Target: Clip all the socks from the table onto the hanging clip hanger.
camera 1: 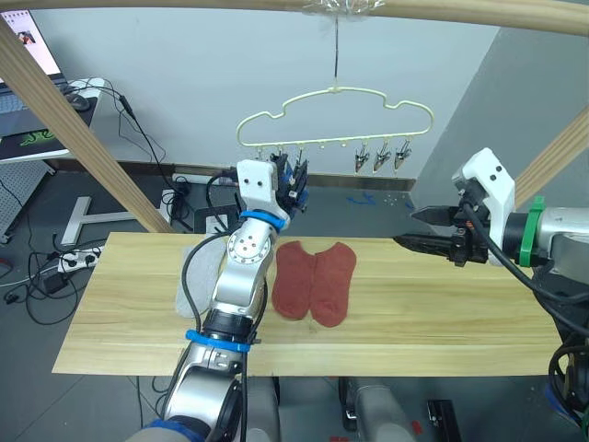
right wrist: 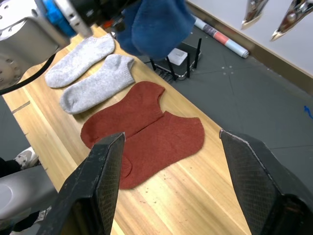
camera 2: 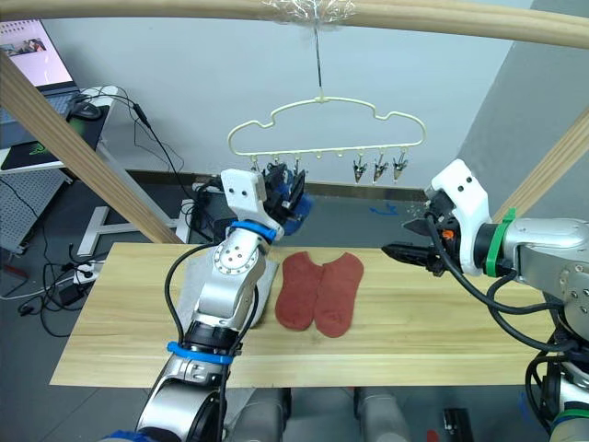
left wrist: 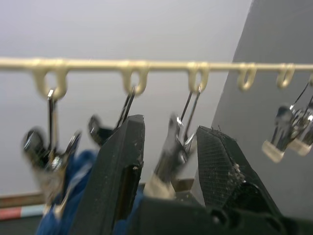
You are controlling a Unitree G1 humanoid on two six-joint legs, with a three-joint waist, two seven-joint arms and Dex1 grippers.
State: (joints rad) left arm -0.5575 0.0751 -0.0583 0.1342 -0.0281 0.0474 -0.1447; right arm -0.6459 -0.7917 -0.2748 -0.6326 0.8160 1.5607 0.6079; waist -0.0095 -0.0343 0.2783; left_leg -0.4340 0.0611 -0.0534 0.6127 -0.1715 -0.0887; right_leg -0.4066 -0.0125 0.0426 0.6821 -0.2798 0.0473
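Wooden table [camera 1: 414, 313] holds rust red socks [camera 1: 313, 281] mid-frame; my left gripper [left wrist: 168, 161] straddles a metal clip [left wrist: 168, 159], right gripper [right wrist: 171, 181] spread; no readable writing.

The left arm [camera 1: 241, 276] is built of rounded silver-grey segments, its disc-shaped joint cover dotted with small dark screw holes. Bright blue rings band it at the wrist and lower down, and a black cable loops along its side. A white boxy housing sits above the wrist. The right arm [camera 2: 543, 249] has a white housing too — with a green ring and black cables. Both grippers' fingers [right wrist: 105, 183] are black and wedge-shaped, textured inside.
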